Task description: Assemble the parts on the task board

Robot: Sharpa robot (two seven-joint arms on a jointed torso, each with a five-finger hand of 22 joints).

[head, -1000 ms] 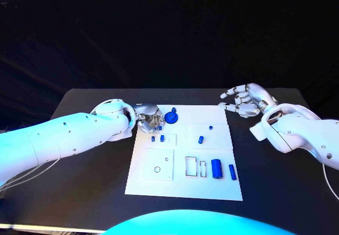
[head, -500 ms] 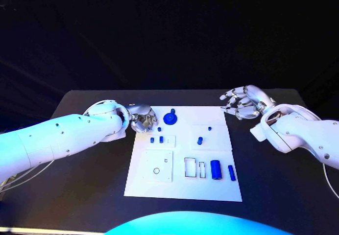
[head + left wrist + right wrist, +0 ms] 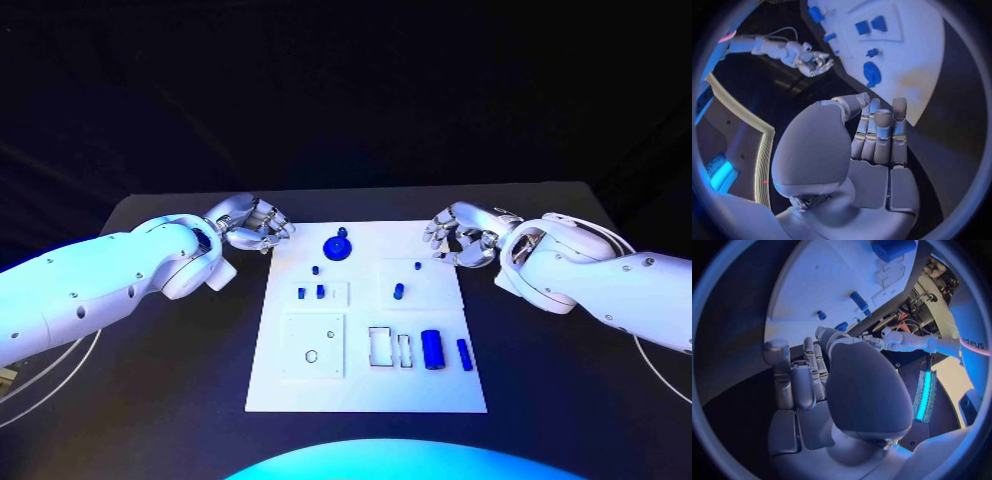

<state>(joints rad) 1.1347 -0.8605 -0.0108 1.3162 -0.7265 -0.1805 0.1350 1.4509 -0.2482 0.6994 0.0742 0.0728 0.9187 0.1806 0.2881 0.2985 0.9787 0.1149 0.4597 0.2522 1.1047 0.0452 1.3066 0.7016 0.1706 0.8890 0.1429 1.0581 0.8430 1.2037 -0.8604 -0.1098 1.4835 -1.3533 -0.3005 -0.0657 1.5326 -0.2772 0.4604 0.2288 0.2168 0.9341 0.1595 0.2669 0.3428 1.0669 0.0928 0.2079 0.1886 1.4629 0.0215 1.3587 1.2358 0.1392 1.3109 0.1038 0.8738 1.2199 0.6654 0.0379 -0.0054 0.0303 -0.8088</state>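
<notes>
Task board [image 3: 368, 390] sat mid-frame on the black table [image 3: 173, 420], blue parts [image 3: 431, 346] scattered on it. Left hand [image 3: 255, 225] hovered off the board's upper-left corner, fingers curled in, holding nothing. Right hand [image 3: 463, 236] was at the upper-right corner, fingers curled in too, empty.

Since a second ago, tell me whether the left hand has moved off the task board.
Yes. The left hand has drawn back from over the task board, away from the blue round part.
</notes>
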